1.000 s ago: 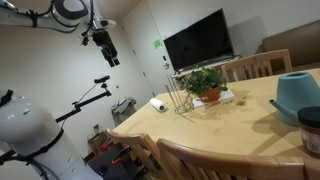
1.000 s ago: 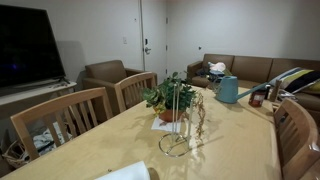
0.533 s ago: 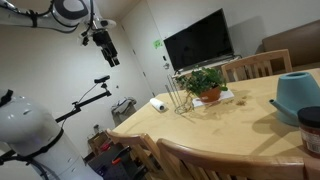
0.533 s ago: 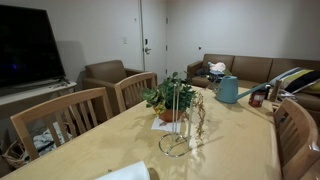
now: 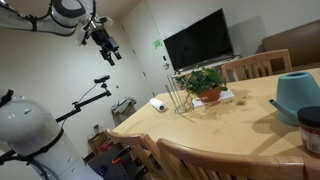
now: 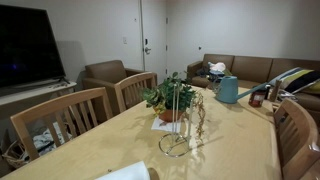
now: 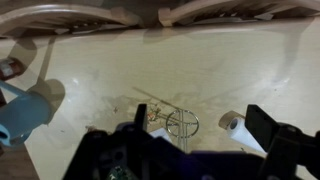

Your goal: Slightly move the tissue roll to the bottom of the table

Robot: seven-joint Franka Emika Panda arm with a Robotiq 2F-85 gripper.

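The tissue roll (image 5: 157, 104) is a small white cylinder lying on its side near one end of the light tan table (image 5: 230, 125). In the wrist view the roll (image 7: 238, 128) lies below, close to the right finger. My gripper (image 5: 108, 46) hangs high in the air, well away from the table's end and far above the roll. It is open and empty, and in the wrist view (image 7: 200, 112) its two dark fingers stand wide apart. A white shape at the bottom edge (image 6: 127, 172) may be the roll; I cannot tell.
A potted plant (image 5: 207, 83) and a wire stand (image 5: 178, 96) sit mid-table beside the roll. A teal pitcher (image 5: 298, 93) stands further along. Wooden chairs (image 6: 60, 115) line the table's sides. A TV (image 5: 198, 42) and sofa (image 6: 250, 70) stand beyond.
The gripper has shifted slightly upward and turned a little. The roll and the other table objects have not moved.
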